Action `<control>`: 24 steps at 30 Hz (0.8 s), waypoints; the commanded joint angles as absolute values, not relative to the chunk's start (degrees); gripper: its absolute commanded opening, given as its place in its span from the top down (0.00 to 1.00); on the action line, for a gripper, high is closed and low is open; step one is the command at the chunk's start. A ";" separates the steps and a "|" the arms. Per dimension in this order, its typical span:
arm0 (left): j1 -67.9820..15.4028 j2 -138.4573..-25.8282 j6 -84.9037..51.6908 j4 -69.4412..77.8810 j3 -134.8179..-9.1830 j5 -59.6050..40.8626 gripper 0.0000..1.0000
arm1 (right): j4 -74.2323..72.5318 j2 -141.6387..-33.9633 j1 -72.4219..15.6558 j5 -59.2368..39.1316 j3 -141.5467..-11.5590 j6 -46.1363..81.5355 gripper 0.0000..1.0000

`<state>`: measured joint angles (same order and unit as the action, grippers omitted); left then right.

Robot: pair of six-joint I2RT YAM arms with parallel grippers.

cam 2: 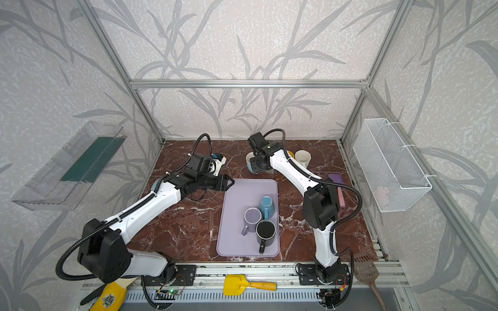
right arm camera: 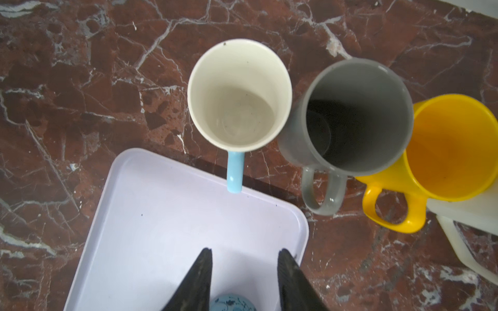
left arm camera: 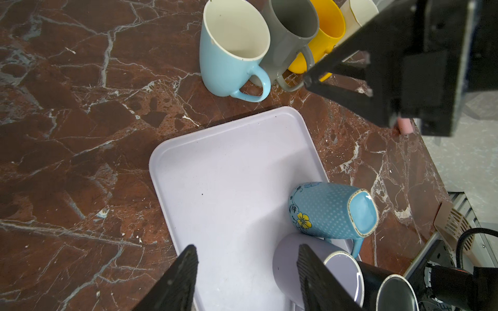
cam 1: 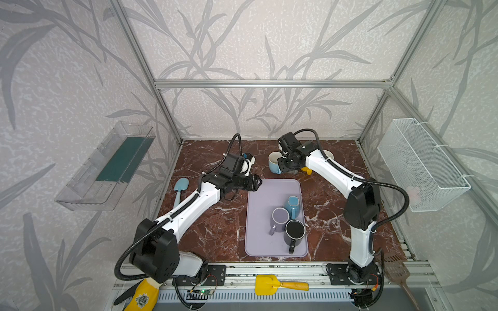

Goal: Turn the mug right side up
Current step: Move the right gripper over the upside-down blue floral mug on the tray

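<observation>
**Next flip: dotted mug, both claws empty**

Left gripper: jaws partly apart, nothing held, over the tray's 11 o'clock corner. Right gripper: jaws parted, empty, above the tray's 12 o'clock edge by the upright light-blue mug.

Likely target: blue dotted mug, base up on the tray, 4 o'clock from the left gripper in a top view. Its handle points to 6 o'clock, between the lilac mug and black mug.

Grip the body from its free 12 o'clock side. Lift clear before rotating.

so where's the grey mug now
In the right wrist view the grey mug stands upright at the back, beyond the tray, between the pale blue mug and the yellow mug.
</observation>
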<state>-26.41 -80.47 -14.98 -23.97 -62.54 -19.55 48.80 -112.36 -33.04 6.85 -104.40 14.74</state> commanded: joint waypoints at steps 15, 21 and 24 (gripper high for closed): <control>-26.60 -85.42 -13.79 -24.37 -67.74 -19.50 0.37 | 46.15 -85.69 -36.40 2.44 -76.91 16.86 0.62; -26.62 -85.84 -14.41 -24.65 -68.90 -19.29 0.37 | 47.38 -81.68 -40.75 3.07 -70.61 21.25 0.62; -26.56 -85.45 -14.51 -24.72 -68.70 -19.02 0.37 | 47.95 -81.31 -42.63 3.36 -68.61 23.09 0.62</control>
